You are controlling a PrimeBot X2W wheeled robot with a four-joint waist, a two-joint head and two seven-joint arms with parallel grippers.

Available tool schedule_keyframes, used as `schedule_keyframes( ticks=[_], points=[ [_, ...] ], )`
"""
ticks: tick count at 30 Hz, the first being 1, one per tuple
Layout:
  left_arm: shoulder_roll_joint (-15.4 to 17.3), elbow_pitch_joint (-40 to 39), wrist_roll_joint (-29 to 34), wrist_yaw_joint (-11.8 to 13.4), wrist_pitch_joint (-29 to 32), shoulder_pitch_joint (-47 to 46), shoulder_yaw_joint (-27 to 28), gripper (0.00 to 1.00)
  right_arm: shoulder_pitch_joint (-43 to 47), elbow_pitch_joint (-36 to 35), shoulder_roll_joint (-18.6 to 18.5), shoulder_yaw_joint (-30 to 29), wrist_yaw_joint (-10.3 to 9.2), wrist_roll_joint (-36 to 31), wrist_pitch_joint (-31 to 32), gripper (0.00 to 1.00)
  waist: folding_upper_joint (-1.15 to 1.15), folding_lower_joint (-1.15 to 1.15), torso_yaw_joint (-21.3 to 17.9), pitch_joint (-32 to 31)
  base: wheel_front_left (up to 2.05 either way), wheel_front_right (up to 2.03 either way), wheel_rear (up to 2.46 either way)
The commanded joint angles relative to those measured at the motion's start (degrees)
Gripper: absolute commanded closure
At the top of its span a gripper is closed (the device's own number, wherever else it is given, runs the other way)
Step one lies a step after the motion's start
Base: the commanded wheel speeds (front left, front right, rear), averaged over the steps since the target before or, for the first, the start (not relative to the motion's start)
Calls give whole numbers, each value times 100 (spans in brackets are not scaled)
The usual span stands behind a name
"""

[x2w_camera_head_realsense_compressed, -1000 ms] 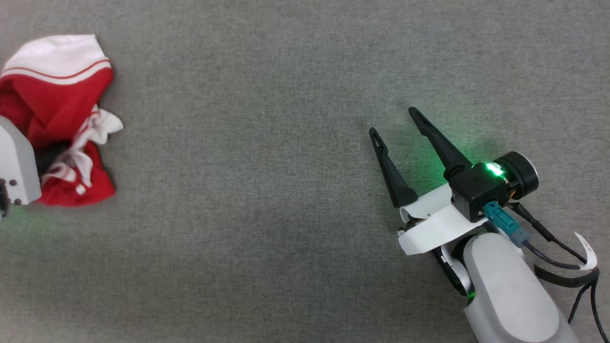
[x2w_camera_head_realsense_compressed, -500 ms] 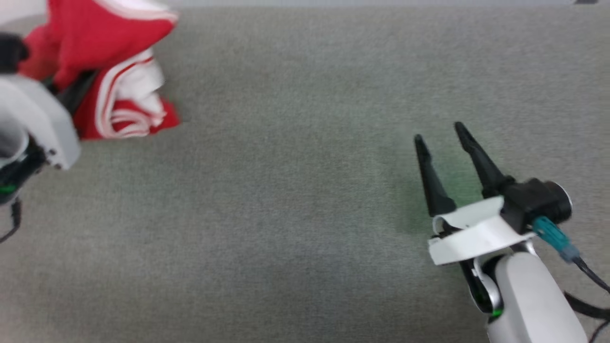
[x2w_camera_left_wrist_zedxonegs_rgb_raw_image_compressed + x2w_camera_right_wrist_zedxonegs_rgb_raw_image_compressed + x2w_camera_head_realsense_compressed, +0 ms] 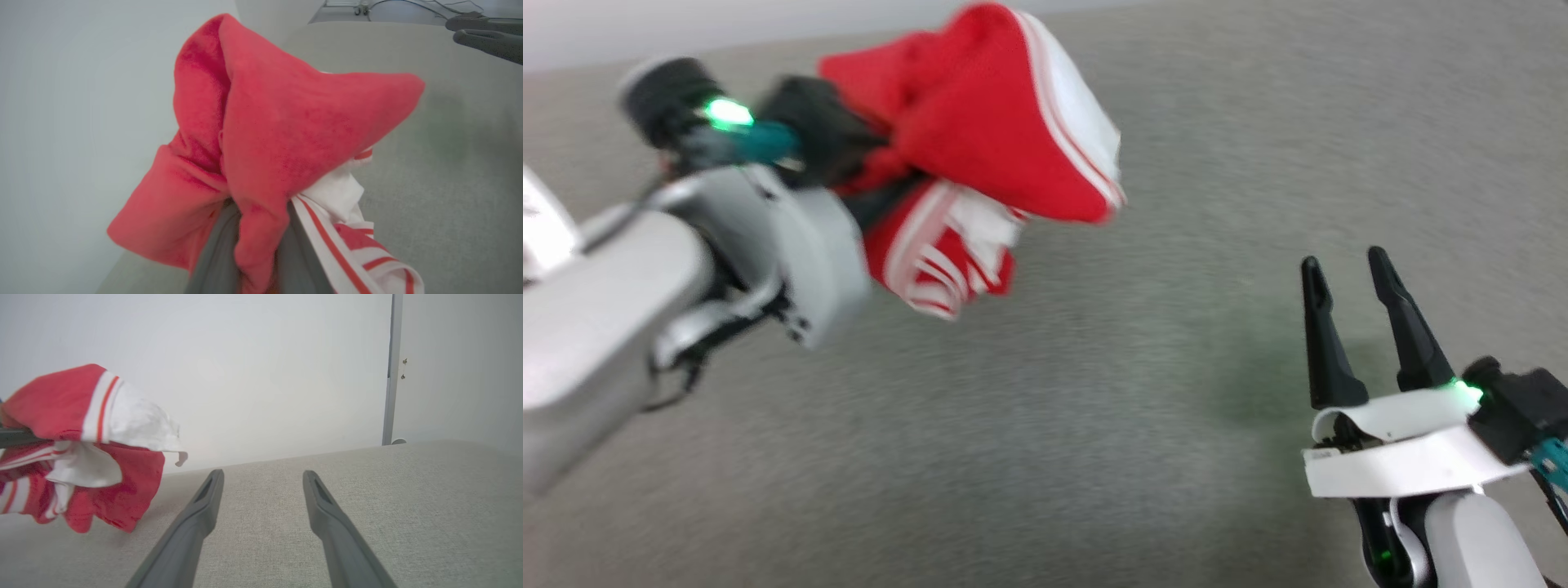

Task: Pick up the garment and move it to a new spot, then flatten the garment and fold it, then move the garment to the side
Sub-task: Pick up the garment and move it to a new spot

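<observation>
- My left jaws are clenched on a bunched fold of the red-and-white garment (image 3: 988,122). It hangs crumpled around and beyond their tips, lifted over the grey desk (image 3: 1094,425).
- My right jaws stand apart and empty, low over the desk, with the garment off to their left.
- I judge the garment to be light, soft and limp. It will sag and shift rather than slip.
- For flattening, I would grip the white striped hem or a corner, not the middle wad.
</observation>
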Motion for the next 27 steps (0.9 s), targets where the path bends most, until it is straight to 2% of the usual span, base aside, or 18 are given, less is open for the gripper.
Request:
schedule_keyframes(
  ticks=[1,7,11,15,27],
  points=[
    [-92,-89,51,11,125,80,13,100,99,-102,18,-6,-8,115,-5,0,0,0,-891,435,0,0,0],
    [-265,-427,168,11,800,422,17,100,389,-419,22,0,-8,508,-5,0,0,0,-1585,622,0,0,0],
    [-163,-442,302,11,1039,721,14,100,626,-571,20,42,-8,746,-5,0,0,0,-2021,721,0,0,0],
    [106,-436,573,11,1427,1048,12,100,829,-654,20,114,-8,903,-5,0,0,0,-2310,741,0,0,0],
    [317,-14,1124,15,2562,1733,-123,100,1030,-950,17,96,-8,1055,-5,0,0,0,-2377,952,0,0,0]
  ],
)
